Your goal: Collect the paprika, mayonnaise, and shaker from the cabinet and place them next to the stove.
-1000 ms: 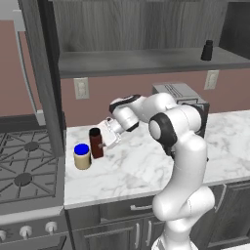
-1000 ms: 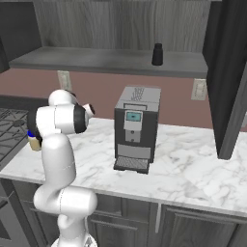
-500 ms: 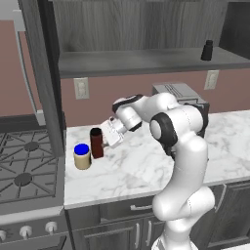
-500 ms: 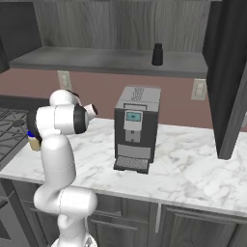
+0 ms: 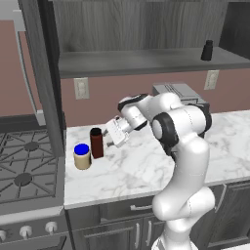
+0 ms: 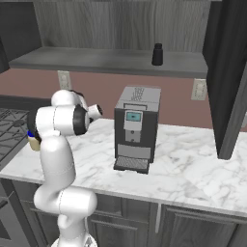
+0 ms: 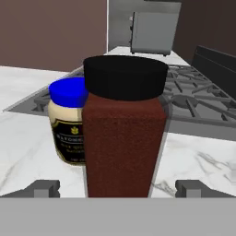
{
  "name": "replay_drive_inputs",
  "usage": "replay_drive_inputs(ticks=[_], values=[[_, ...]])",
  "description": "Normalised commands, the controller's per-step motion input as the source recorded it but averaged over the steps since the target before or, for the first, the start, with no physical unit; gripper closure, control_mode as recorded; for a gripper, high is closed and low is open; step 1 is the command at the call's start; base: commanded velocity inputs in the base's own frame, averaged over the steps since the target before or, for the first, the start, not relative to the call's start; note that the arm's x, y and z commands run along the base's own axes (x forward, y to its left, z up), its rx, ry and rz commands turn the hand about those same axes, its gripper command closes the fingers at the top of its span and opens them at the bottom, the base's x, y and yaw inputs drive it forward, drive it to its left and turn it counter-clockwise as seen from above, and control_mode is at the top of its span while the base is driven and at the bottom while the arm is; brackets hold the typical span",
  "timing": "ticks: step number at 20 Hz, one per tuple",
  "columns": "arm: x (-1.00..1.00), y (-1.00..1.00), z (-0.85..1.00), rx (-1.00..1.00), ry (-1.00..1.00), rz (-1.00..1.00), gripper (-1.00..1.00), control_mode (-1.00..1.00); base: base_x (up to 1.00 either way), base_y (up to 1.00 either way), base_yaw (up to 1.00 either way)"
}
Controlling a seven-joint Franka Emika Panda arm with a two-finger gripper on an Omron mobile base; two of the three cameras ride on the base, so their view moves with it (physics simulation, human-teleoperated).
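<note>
Left base view: paprika (image 5: pixel 96 142) and mayonnaise (image 5: pixel 82 156) stand on the counter (image 5: pixel 146 166) beside the stove (image 5: pixel 24 171); gripper (image 5: pixel 115 135) just right of the paprika; shaker (image 5: pixel 208 50) on the cabinet (image 5: pixel 146 61) shelf. Right base view: shaker (image 6: pixel 157 54) above the coffee machine (image 6: pixel 136 128). Hand view: fingers (image 7: pixel 44 188) spread wide either side of the paprika (image 7: pixel 123 133), not clamping; mayonnaise (image 7: pixel 69 120) just behind it.

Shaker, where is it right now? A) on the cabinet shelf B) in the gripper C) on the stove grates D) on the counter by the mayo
A: the shaker stands alone on the cabinet shelf, while the paprika and mayonnaise sit on the counter beside the stove, and the gripper is open.
</note>
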Motion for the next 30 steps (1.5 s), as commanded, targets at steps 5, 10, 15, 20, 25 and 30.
replay_drive_inputs(ticks=[5,10,15,20,25,30], values=[[-0.20,-0.44,0.27,0.00,0.01,-0.13,-1.00,-1.00,0.00,0.00,0.00],[-0.36,-0.49,0.42,0.00,0.00,-0.19,-1.00,-1.00,0.00,0.00,0.00],[-0.55,-0.51,0.62,0.00,0.00,-0.22,-1.00,-1.00,0.00,0.00,0.00],[-0.64,-0.31,0.81,0.00,0.00,-0.27,-1.00,-1.00,0.00,0.00,0.00],[-0.63,-0.27,0.94,0.00,0.08,-0.28,-1.00,-1.00,0.00,0.00,0.00],[-0.53,-0.25,0.95,0.00,0.14,-0.30,-1.00,-1.00,0.00,0.00,0.00]])
